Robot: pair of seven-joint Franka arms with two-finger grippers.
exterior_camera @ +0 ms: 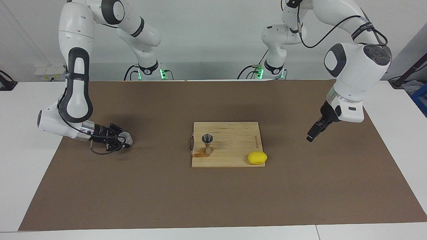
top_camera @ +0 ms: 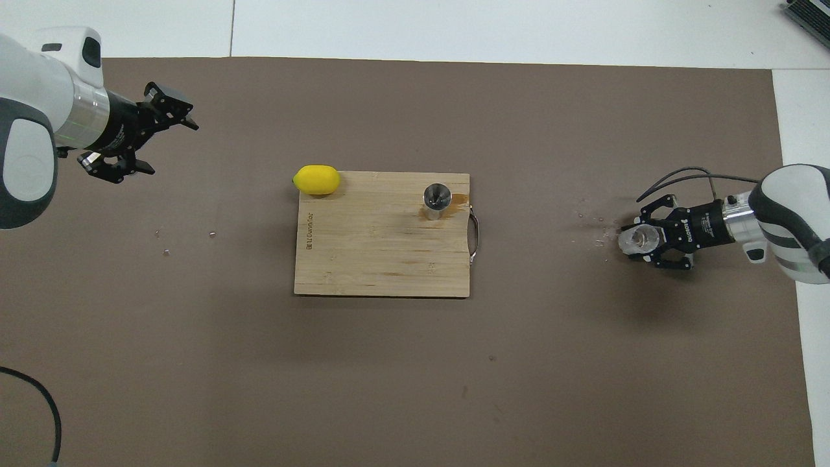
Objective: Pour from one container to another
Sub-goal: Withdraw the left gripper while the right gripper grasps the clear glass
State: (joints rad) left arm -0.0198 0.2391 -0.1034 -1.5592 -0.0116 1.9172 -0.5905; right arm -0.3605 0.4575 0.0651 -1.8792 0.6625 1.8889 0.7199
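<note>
The brown mat [exterior_camera: 213, 193] carries a wooden board [exterior_camera: 233, 146] at its middle, with the metal jigger [exterior_camera: 207, 143] upright on the board's corner toward the right arm. The right gripper [top_camera: 648, 239], low on the mat at its own end, has its fingers clamped on the glass tumbler [top_camera: 637, 238]; the jigger lies straight inboard from it. The left gripper [top_camera: 139, 139] is moving away from the board with its jaws spread, holding nothing
</note>
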